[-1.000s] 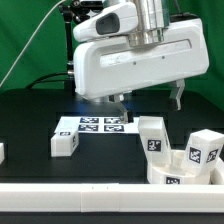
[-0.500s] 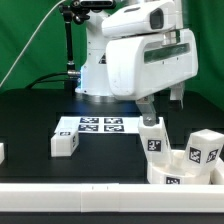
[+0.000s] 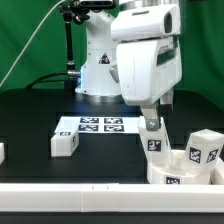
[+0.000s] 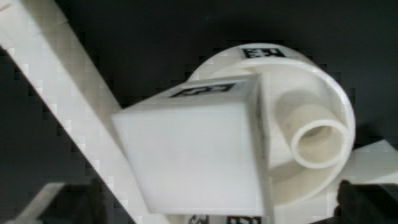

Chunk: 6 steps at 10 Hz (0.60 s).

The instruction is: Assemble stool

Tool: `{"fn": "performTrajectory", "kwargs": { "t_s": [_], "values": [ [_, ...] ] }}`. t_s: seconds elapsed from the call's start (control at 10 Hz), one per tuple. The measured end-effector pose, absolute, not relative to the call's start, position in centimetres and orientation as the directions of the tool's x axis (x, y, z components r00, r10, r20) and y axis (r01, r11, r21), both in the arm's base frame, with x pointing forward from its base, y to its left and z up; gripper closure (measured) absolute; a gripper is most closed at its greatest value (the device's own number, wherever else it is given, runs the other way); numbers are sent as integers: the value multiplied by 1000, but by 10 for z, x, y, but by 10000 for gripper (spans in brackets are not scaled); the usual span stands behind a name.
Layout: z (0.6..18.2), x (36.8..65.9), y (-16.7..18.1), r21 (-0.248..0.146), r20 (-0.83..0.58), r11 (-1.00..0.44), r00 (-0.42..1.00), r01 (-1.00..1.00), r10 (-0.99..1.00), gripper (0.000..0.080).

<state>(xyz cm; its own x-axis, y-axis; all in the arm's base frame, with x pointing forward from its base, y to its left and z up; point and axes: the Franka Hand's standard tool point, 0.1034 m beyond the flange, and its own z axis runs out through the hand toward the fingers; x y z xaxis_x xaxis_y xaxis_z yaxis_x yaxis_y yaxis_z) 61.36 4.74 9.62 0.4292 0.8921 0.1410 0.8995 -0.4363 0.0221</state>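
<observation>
White blocky leg [image 3: 153, 140] beside round seat [image 3: 185, 168]; end effector [image 3: 150, 119] above, its opening unclear.

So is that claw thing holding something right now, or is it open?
Gripper: open. It sits low over the upright block leg, and the wrist view shows a gap on each side, so nothing is gripped yet.

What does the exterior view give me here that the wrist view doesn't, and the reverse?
Only the exterior view: the marker board, a loose leg beside it, another leg at the exterior view's right, and the hand from outside, close above the middle leg. Only the wrist view: the open top of the round tube-like feature on the seat. Both: the middle leg, the seat and the long white rail.
</observation>
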Motion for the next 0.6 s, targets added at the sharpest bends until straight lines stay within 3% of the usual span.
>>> {"fn": "performTrajectory", "kwargs": {
  "t_s": [0.6],
  "values": [
    [84, 617, 46, 5, 137, -439, 434, 899, 890, 151]
  ]
}}
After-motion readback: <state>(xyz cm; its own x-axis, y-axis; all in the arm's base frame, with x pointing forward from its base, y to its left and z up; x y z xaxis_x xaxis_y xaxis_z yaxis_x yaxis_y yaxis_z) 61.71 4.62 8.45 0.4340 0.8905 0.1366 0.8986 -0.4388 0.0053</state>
